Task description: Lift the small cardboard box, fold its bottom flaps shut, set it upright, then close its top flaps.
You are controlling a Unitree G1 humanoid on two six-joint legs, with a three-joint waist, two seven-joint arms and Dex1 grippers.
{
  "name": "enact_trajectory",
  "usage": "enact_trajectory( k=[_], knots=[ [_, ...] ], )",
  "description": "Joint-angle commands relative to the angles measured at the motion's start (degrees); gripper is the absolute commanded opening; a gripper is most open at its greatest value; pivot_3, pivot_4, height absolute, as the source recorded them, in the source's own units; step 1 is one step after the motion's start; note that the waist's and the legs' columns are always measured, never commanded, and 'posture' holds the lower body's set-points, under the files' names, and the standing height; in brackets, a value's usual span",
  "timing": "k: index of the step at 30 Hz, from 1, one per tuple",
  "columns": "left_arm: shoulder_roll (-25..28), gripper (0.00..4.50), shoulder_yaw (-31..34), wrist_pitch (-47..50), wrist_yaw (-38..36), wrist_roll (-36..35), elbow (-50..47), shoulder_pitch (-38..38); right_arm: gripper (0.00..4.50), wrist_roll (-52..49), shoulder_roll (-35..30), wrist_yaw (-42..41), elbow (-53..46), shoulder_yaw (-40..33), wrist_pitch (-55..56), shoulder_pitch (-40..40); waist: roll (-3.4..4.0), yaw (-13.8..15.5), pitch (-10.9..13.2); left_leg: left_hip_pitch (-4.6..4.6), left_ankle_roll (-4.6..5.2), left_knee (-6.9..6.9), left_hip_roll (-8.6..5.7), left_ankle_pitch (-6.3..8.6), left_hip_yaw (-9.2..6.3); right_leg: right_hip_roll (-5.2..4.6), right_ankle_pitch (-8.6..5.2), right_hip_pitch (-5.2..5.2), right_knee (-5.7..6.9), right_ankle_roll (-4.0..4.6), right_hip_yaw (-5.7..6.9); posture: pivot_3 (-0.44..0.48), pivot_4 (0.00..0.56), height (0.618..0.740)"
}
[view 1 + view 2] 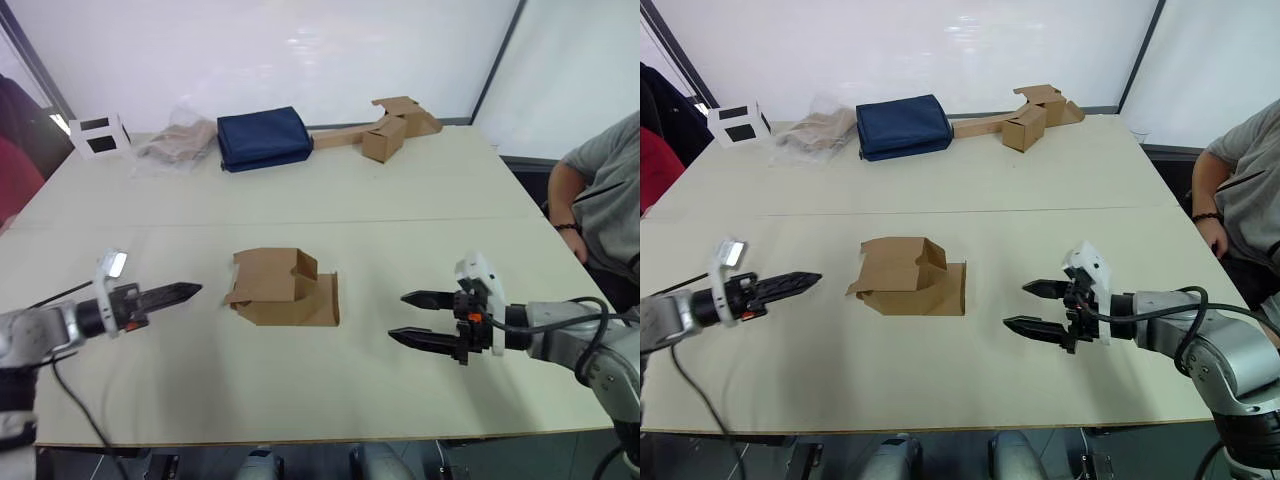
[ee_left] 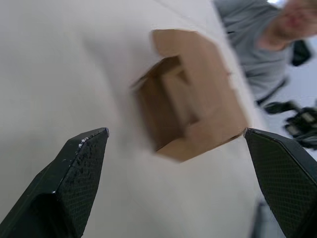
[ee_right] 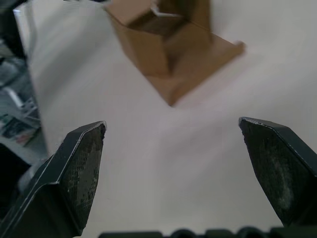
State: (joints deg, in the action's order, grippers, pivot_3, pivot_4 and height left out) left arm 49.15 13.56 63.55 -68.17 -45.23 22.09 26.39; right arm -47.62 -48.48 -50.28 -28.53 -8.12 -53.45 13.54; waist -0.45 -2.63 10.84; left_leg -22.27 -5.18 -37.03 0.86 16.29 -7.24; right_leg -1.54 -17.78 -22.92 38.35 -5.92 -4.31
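The small cardboard box (image 1: 280,288) lies on its side on the tabletop (image 1: 330,195), between my two grippers, touching neither. My left gripper (image 1: 178,294) hovers just off the box's left side; from the head cam its fingers (image 2: 74,173) look near together, but the wrist cam shows them spread wide w/ the box framed between the tips. My right gripper (image 1: 420,319) sits further off on the box's right, fingers (image 3: 74,173) spread, one above the other, pointing at the box. Nothing pinched in either.

Box ends are open: one flap (image 1: 318,298) lies flat on the tabletop on the side toward my right fingers, others stick out at the left end. Can't tell which are top flaps vs bottom flaps.

Far beyond my fingertips: a navy blue bag (image 1: 263,138), a crumpled clear plastic bag (image 1: 178,140), a white cube w/ black squares (image 1: 99,135), and another cardboard box joined to a long flat strip (image 1: 385,128). A person in a grey shirt (image 1: 610,190) sits at the tabletop's edge past my right arm.
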Motion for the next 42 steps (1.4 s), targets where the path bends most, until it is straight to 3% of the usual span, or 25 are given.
enact_trajectory(
  k=[1,10,24,27,33,37,42],
  knots=[
    [0.1,4.50,-5.1,1.2,-3.4,2.5,3.9,4.5,4.40,-3.6,0.3,2.4,-4.7,-1.1,-1.6,2.2,0.00,0.0,0.0,0.00,0.00,0.01,0.00,0.00,-0.01,0.00,0.00,0.00,0.00,0.00,0.00,0.000,0.150,0.740],
    [-6.6,4.50,-16.5,-3.1,-12.2,12.2,21.5,21.1,4.40,-11.6,1.8,10.9,-13.2,0.9,-6.6,6.4,-0.02,0.2,0.0,-0.11,0.00,-0.09,-0.04,0.00,-0.12,-0.02,0.00,0.01,-0.01,0.00,0.12,0.000,0.150,0.740],
    [-14.6,4.50,-20.0,-10.6,-21.0,22.0,36.3,31.8,4.40,-13.4,-0.1,16.0,-17.0,3.0,-7.5,3.8,-0.04,0.1,0.0,-0.14,0.01,-0.09,-0.05,0.00,-0.14,0.00,-0.01,-0.07,0.05,0.00,0.11,0.000,0.150,0.740],
    [-15.4,3.86,-19.6,-11.2,-22.4,22.9,38.0,32.8,4.50,-13.5,0.0,16.3,-16.7,3.4,-6.9,3.3,-0.04,0.0,0.0,-0.14,0.01,-0.10,-0.07,0.00,-0.15,0.00,-0.01,-0.07,0.05,-0.01,0.11,0.000,0.150,0.740],
    [-16.2,1.37,-18.6,-12.0,-23.8,23.8,39.5,33.9,4.50,-13.5,0.3,17.0,-16.1,4.1,-6.6,3.7,-0.04,0.0,0.0,-0.14,0.01,-0.10,-0.06,0.00,-0.17,0.01,-0.01,-0.08,0.07,-0.01,0.11,0.000,0.150,0.740],
    [-16.2,0.05,-18.5,-12.5,-24.3,23.9,38.9,33.8,4.50,-13.8,0.3,17.7,-15.8,4.6,-6.7,4.1,-0.04,0.0,0.0,-0.14,0.01,-0.10,-0.06,0.00,-0.17,0.00,-0.01,-0.08,0.07,-0.01,0.11,0.000,0.150,0.740],
    [-14.9,0.05,-18.1,-12.5,-24.3,22.4,34.2,33.1,4.50,-13.9,1.9,18.6,-14.2,3.8,-5.4,3.9,-0.06,0.0,0.0,-0.14,0.01,-0.11,-0.06,0.00,-0.18,0.00,-0.01,-0.07,0.08,-0.01,0.11,0.000,0.150,0.740]
  ],
)
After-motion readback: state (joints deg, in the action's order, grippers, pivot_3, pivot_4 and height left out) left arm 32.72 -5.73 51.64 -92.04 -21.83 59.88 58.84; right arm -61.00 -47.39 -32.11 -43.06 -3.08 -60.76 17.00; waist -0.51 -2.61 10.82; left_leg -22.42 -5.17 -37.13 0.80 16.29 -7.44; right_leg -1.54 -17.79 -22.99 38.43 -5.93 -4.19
